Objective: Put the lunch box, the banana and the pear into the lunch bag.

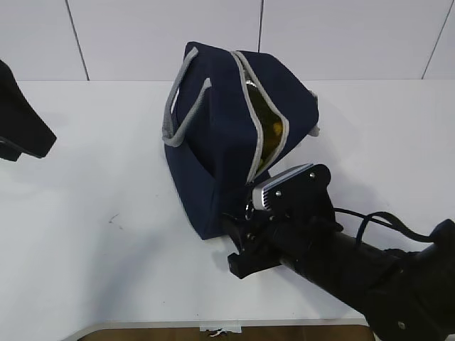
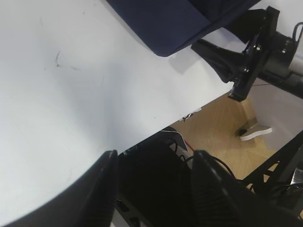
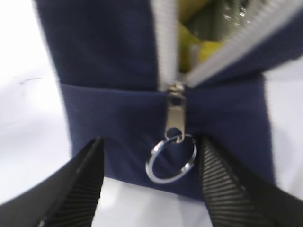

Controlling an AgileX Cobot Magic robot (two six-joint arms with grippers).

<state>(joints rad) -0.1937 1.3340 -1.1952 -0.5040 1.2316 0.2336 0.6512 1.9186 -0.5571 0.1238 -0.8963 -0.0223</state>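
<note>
The navy lunch bag [image 1: 220,142] lies on the white table with its grey zipper partly open. Yellow fruit [image 1: 270,119] shows through the gap; I cannot tell whether it is the banana or the pear. The lunch box is hidden. My right gripper [image 3: 151,142] is open at the bag's near end. The zipper's ring pull [image 3: 171,158] hangs between its fingers, close to the right one [image 3: 227,189], untouched. In the exterior view the right gripper [image 1: 233,238] sits against the bag's lower corner. My left gripper [image 2: 155,156] is open and empty over the table's front edge.
The left arm [image 1: 21,121] stays at the far left, away from the bag. The table's front edge [image 2: 156,135] runs just under the left gripper, with wooden floor [image 2: 222,137] beyond. A small scuff mark [image 1: 112,220] is on the table.
</note>
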